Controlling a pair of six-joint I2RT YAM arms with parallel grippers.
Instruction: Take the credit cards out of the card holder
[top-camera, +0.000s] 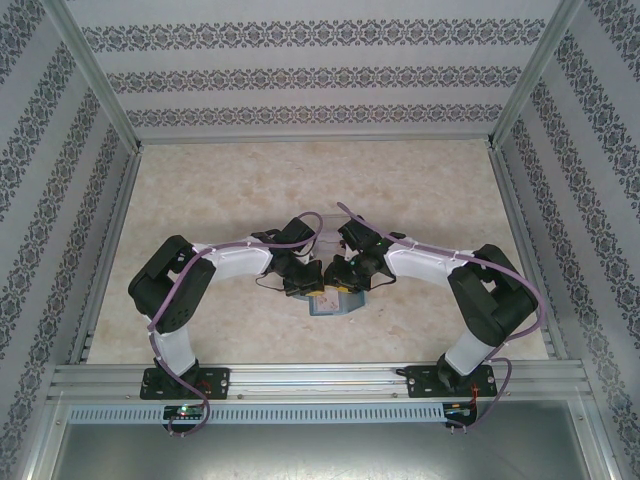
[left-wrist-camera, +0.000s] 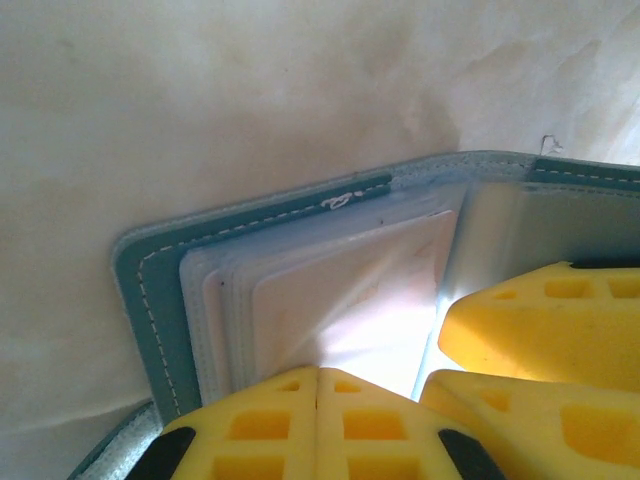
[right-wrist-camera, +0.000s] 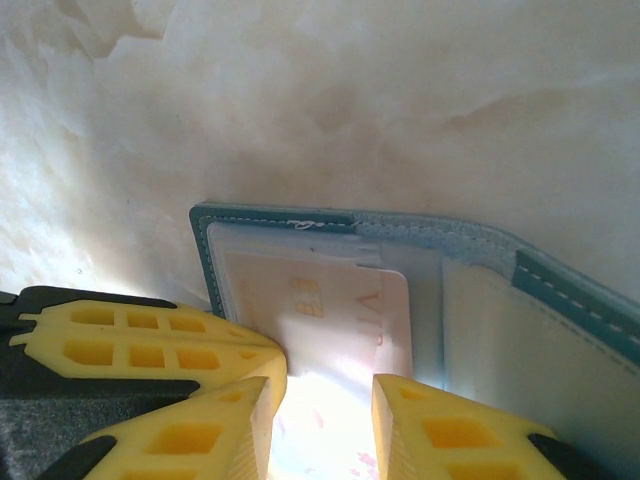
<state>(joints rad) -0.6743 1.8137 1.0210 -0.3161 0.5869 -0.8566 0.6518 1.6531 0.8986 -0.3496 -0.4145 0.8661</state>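
Card holder (top-camera: 336, 304) was found open on the worktop (top-camera: 250, 190); drag risk noted.
Left gripper (left-wrist-camera: 318, 398) was clenched empty at one page; right gripper (right-wrist-camera: 322, 415) was parted over the pinkish card (right-wrist-camera: 345, 310), seemingly ungrasped. The holder could be dragged if the card jammed.

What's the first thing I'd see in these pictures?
The left arm and right arm lean together over an open teal card holder in the middle of the table. Up close, the bright yellow left gripper, shut, and right gripper, open, crowd a pinkish-white card tucked in its slot.
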